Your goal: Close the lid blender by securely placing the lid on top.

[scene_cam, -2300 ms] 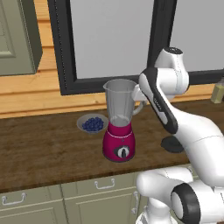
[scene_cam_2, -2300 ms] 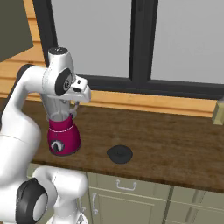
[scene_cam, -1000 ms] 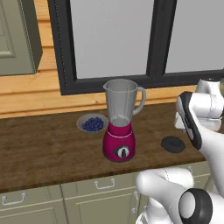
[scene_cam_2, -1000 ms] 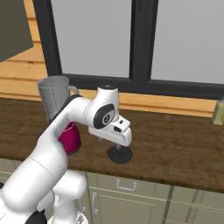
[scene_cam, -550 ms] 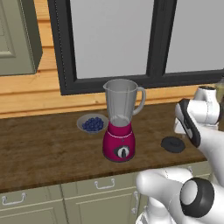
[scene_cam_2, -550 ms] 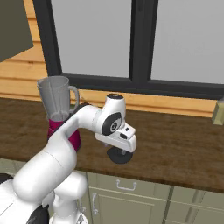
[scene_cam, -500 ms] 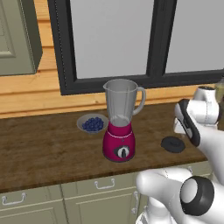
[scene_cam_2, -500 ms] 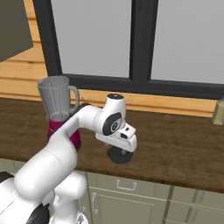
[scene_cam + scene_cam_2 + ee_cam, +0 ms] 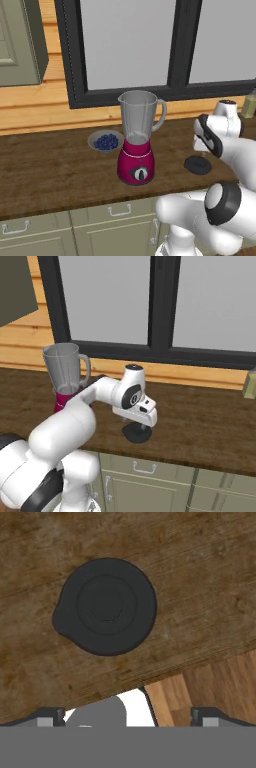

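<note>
**Open hand hanging over the lid on the wooden surface**

In the left base view, a bowl [image 9: 105, 141] of blueberries is sitting on the wooden surface [image 9: 50, 172] near the wall. Just to its right the blender [image 9: 138, 138] is standing upright, its long axis vertical, the clear jar open at the top and its handle pointing right, the black dial facing the camera. Further right, well apart from the blender, the lid [image 9: 197, 165] is lying flat near the front edge of the surface. The hand [image 9: 201, 156] is hanging just above it; from this side its fingertips are too small to make out.

In the right base view, the blender [image 9: 65, 377] is standing at the left with its base partly hidden behind the arm. The lid [image 9: 137, 433] is showing below the hand [image 9: 141, 426], which is covering its top part.

In the hand view, the lid [image 9: 105, 606] is lying face up, round with a small tab jutting toward the left. The two fingertips [image 9: 50, 715] are standing wide apart at the bottom corners, holding nothing, and are cut off below by the grey band across the bottom of the picture.
</note>
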Robot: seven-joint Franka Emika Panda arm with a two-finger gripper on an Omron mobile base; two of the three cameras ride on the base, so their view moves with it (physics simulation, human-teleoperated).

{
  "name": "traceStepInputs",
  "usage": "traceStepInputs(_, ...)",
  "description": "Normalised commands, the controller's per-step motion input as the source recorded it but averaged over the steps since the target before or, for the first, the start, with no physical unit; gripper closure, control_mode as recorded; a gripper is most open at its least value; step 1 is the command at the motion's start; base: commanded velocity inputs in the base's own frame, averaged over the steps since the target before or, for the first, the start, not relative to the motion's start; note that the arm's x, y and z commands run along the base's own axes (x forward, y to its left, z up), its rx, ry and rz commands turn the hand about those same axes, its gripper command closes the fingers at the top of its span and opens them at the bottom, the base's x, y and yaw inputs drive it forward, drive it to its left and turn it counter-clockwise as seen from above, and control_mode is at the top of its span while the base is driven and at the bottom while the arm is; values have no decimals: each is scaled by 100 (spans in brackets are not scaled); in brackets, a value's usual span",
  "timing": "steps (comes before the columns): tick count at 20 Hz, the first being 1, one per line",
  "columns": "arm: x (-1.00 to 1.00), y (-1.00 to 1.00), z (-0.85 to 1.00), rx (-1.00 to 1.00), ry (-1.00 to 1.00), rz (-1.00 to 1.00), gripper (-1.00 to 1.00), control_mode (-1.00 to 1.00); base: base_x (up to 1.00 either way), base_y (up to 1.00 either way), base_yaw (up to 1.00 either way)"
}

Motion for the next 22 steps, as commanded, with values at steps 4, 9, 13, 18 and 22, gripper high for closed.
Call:
traceStepInputs(4, 20, 0, -32, 0, 0, 0, -100, -100, 0, 0, 0)
traceStepInputs(9, 18, 0, -25, 0, 0, 0, -100, -100, 0, 0, 0)
traceStepInputs(13, 6, 0, -26, 0, 0, 0, -100, -100, 0, 0, 0)
traceStepInputs(18, 17, 0, -32, 0, -1, 0, -100, -100, 0, 0, 0)
traceStepInputs(22, 19, 0, -21, 0, -5, 0, -100, -100, 0, 0, 0)
